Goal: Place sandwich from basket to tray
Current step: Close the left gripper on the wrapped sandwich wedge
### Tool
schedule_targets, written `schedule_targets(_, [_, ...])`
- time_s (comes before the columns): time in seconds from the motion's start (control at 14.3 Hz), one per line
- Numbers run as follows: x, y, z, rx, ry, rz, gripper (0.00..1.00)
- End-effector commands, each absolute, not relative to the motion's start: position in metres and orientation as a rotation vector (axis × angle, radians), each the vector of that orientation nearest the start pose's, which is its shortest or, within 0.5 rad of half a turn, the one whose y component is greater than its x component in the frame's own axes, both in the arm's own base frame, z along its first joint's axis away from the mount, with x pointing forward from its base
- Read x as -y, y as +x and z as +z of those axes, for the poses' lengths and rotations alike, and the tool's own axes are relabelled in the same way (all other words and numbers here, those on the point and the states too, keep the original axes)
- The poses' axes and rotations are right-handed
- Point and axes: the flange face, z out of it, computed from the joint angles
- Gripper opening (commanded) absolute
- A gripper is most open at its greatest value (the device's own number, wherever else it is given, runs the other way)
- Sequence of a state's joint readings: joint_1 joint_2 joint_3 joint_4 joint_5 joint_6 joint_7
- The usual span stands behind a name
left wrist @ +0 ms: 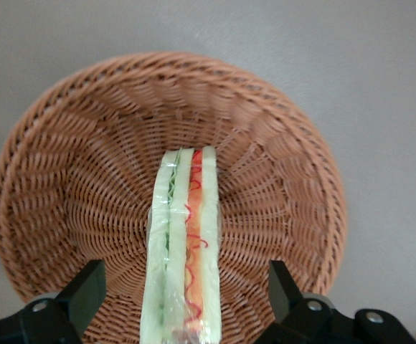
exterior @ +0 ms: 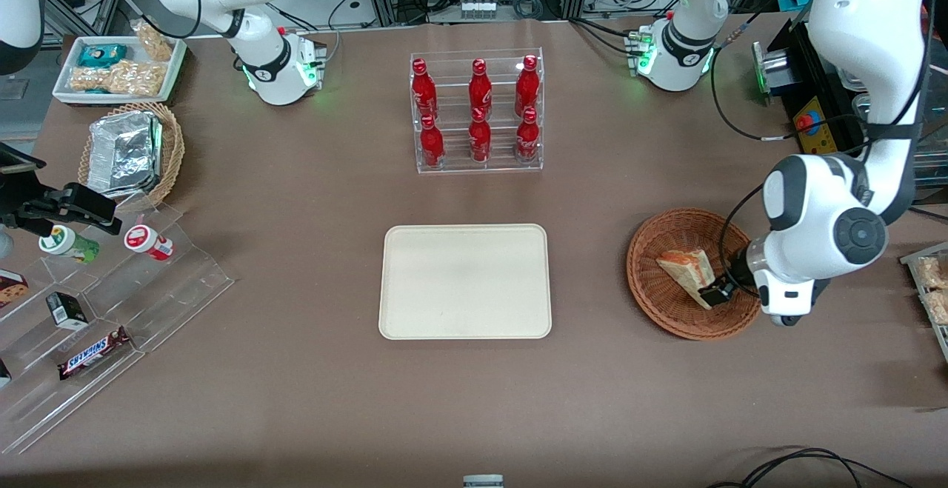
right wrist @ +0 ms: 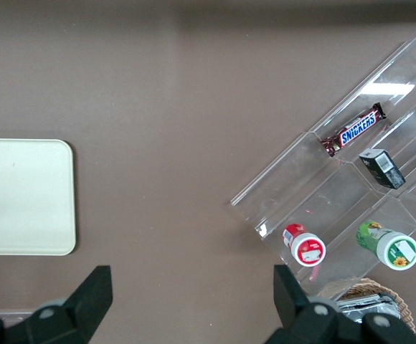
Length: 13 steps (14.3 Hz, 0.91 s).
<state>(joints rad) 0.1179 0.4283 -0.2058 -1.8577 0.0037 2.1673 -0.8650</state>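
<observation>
The left arm bends low over the wicker basket [exterior: 670, 303], its gripper [left wrist: 186, 301] spread wide astride the wrapped sandwich [left wrist: 185, 244] standing on edge inside, beside the bare cream tray [exterior: 465, 281].

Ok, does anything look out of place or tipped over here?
Nothing stands out. The wrapped triangular sandwich stands on edge in the round reddish-brown wicker basket, between the left arm's open tool. The flat cream rectangular tray lies square and bare.
</observation>
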Motion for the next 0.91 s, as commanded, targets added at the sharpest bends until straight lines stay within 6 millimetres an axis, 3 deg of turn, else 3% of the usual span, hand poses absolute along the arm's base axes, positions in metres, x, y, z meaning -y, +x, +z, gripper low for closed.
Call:
schedule_targets(0.0, [0.058,0.622,0.278,1.259,-2.896,0.218,1.00])
schedule_targets(0.56, [0.060,0.598,0.232,1.244,-2.872,0.291,1.00])
schedule_targets(0.63, [0.060,0.600,0.234,1.263,-2.869,0.288,0.71])
schedule_targets(0.7, [0.058,0.602,0.237,1.326,-2.843,0.279,0.34])
schedule_targets(0.77, [0.057,0.605,0.240,1.368,-2.822,0.259,0.07])
schedule_targets(0.84, [0.061,0.607,0.239,1.346,-2.834,0.239,0.04])
